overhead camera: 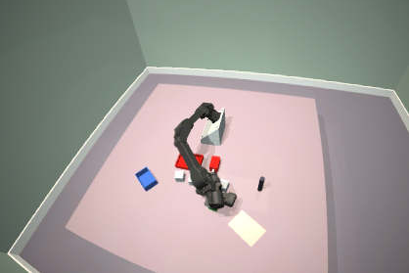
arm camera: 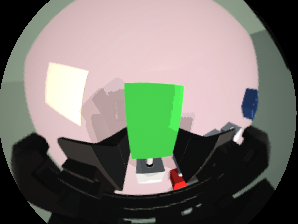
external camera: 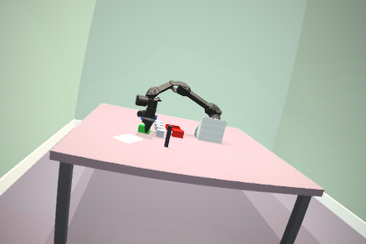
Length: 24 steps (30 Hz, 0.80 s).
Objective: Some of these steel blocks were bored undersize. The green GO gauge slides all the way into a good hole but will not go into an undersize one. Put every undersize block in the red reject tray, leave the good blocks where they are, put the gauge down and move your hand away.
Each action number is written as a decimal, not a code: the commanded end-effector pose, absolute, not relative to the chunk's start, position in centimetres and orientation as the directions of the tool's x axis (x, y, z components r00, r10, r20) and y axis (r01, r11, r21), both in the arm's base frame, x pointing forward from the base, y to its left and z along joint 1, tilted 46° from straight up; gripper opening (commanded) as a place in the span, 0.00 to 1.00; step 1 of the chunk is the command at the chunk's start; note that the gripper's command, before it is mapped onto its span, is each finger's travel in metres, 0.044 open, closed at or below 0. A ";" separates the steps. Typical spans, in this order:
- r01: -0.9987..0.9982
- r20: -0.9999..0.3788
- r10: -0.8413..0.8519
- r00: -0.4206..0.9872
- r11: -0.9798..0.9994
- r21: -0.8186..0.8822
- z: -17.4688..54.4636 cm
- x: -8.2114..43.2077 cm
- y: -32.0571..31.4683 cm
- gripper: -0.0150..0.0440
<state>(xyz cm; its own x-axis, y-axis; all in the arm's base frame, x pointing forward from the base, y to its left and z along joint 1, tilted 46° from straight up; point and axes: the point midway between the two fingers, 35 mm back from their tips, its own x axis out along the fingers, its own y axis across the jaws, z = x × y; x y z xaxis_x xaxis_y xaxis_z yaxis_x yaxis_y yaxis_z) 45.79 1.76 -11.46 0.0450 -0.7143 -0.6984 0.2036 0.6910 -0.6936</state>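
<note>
The fingers point(overhead camera: 213, 206) point(external camera: 146, 131) grip the green GO gauge point(overhead camera: 212, 208) point(external camera: 144, 128) point(arm camera: 152, 120), and the nearest steel block point(arm camera: 150, 175) lies just beyond it on the arm-base side, so the coming move probably turns on aligning the gauge with that block's hole.

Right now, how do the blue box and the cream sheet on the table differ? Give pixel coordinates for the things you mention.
The blue box point(overhead camera: 147, 179) point(arm camera: 250, 104) is blue, while the cream sheet point(overhead camera: 247, 228) point(external camera: 128, 138) point(arm camera: 66, 92) is pale. The blue box has raised walls around a hollow; the cream sheet looks flat. From above, the blue box also looks smaller than the cream sheet. Both have four corners, and the gripper point(arm camera: 149, 125) holds neither.
</note>
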 end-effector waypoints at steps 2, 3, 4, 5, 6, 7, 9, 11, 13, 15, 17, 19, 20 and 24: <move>0.202 -0.697 -0.716 0.052 0.691 -0.694 -11.2 45.9 1.9 0.25; 0.202 -0.697 -0.716 0.053 0.691 -0.694 -11.2 45.9 2.0 0.25; 0.202 -0.697 -0.716 0.053 0.691 -0.694 -11.2 45.9 2.0 0.25; 0.202 -0.697 -0.716 0.053 0.691 -0.694 -11.1 45.9 2.0 0.25; 0.202 -0.697 -0.716 0.053 0.691 -0.694 -11.1 46.0 2.0 0.25; 0.202 -0.697 -0.716 0.053 0.691 -0.694 -11.1 46.0 2.0 0.25; 0.202 -0.697 -0.715 0.052 0.691 -0.694 -11.0 46.1 2.0 0.25; 0.202 -0.697 -0.715 0.053 0.691 -0.694 -11.0 46.1 2.0 0.25; 0.202 -0.697 -0.715 0.053 0.691 -0.694 -11.0 46.1 2.0 0.25; 0.201 -0.697 -0.715 0.052 0.691 -0.694 -11.0 46.1 2.0 0.25; 0.201 -0.697 -0.715 0.052 0.691 -0.694 -11.1 46.1 2.0 0.25; 0.201 -0.697 -0.715 0.052 0.691 -0.694 -11.2 46.0 2.0 0.25; 0.201 -0.697 -0.715 0.052 0.691 -0.694 -11.2 46.0 2.0 0.25; 0.202 -0.697 -0.716 0.053 0.691 -0.694 -11.4 45.9 2.0 0.25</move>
